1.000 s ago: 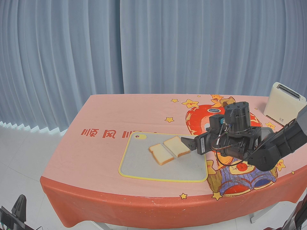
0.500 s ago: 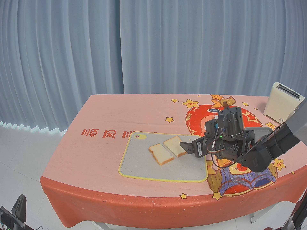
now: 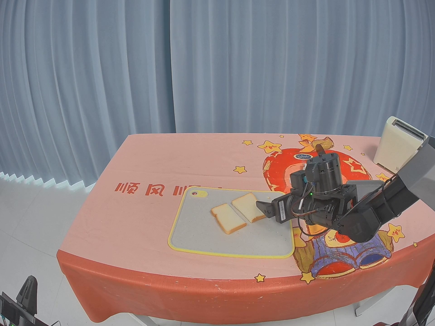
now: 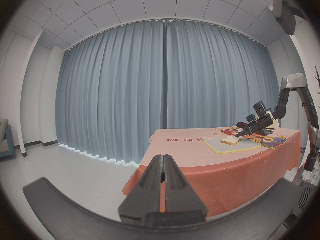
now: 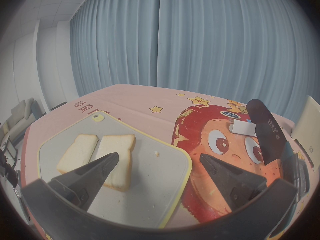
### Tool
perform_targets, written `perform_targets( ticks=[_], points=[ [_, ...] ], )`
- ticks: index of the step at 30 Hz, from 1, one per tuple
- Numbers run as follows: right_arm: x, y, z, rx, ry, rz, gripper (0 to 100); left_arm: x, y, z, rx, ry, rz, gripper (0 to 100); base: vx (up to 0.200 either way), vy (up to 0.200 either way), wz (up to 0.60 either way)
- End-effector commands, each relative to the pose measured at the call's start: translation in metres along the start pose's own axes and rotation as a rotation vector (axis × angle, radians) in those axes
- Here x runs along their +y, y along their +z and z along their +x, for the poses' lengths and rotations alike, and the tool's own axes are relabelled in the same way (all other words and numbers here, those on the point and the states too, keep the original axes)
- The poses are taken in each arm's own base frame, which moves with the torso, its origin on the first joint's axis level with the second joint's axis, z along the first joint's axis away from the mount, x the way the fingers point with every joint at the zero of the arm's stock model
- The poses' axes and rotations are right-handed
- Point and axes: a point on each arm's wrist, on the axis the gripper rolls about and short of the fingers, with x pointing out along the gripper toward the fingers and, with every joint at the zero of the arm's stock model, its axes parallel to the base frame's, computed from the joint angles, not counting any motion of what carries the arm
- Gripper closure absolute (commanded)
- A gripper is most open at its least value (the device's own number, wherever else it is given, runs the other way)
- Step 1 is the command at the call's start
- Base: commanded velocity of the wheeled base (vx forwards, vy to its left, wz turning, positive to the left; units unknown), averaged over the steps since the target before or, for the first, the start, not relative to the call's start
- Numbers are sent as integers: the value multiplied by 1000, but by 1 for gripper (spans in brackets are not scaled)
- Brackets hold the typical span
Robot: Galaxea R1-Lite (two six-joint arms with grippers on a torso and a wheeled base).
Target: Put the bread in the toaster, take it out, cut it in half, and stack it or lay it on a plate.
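Two bread halves lie side by side on the grey, yellow-rimmed cutting board (image 3: 204, 238): the left half (image 3: 228, 218) (image 5: 77, 152) and the right half (image 3: 247, 206) (image 5: 118, 157). My right gripper (image 3: 263, 208) (image 5: 158, 157) hangs open low over the board's right part, one finger (image 5: 96, 170) in front of the right half, not touching it that I can see. The white toaster (image 3: 401, 145) stands at the table's far right. My left gripper (image 4: 162, 180) is shut with nothing in it, low and well to the left of the table (image 4: 186, 150).
A dark knife blade (image 5: 266, 135) sits past the board on the cartoon print of the tablecloth, near the toaster (image 5: 308, 125). The pink cloth left of the board (image 3: 136, 213) is bare. Blue curtains hang behind the table.
My right arm has come down and shifted a little toward the bread; its gripper tip now sits lower at the right half's edge. The bread has not moved.
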Motion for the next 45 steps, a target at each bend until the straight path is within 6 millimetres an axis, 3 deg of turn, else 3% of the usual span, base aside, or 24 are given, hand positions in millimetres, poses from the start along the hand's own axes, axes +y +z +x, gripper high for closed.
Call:
perform_targets(
  ticks=[1, 29, 30, 45],
  points=[
    [0, -4, 4, 14, -4, -1, 0, 0, -5, 0, 1, 1, 0, 100, 0, 0, 0],
    [0, -11, 9, 36, -13, -15, 0, 0, -5, 0, 1, 1, 0, 100, 0, 0, 0],
    [-1, -11, 9, 36, -14, -16, 100, 0, -5, 0, 1, 1, 0, 100, 0, 0, 0],
    [2, -11, 4, 36, -8, -22, 100, 0, -5, 0, 1, 1, -1, 100, 0, 0, 0]
  ],
)
